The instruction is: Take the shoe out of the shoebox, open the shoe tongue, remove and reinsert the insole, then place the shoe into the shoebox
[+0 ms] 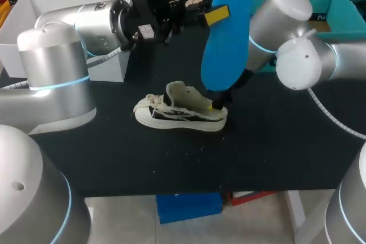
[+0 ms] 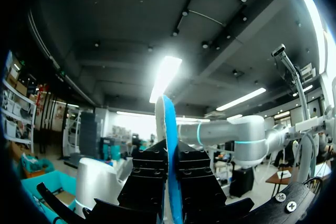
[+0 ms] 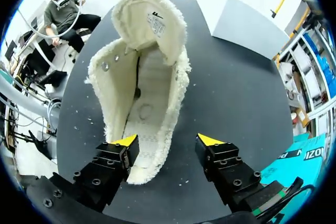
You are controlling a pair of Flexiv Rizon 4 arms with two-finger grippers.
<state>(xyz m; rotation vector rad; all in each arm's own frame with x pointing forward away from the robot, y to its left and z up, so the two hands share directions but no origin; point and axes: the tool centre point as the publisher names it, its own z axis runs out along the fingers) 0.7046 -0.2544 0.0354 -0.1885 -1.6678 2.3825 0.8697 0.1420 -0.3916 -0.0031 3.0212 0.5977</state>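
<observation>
A white-and-black canvas shoe (image 1: 180, 110) lies on the black table (image 1: 274, 152), its tongue pulled up and open. Above it hangs the blue insole (image 1: 227, 32), upright, with my left gripper (image 1: 214, 15) shut on its upper part. In the left wrist view the insole (image 2: 168, 124) stands edge-on, pinched between the black fingers (image 2: 149, 174). My right gripper (image 1: 219, 104) sits low at the shoe's heel. In the right wrist view it (image 3: 168, 141) is open around the heel of the shoe (image 3: 144, 93), one yellow tip against the heel rim and the other clear of it.
A white box (image 1: 34, 10) stands at the back left and a teal box (image 1: 337, 4) at the back right. The black table surface lies bare in front of the shoe and to its right.
</observation>
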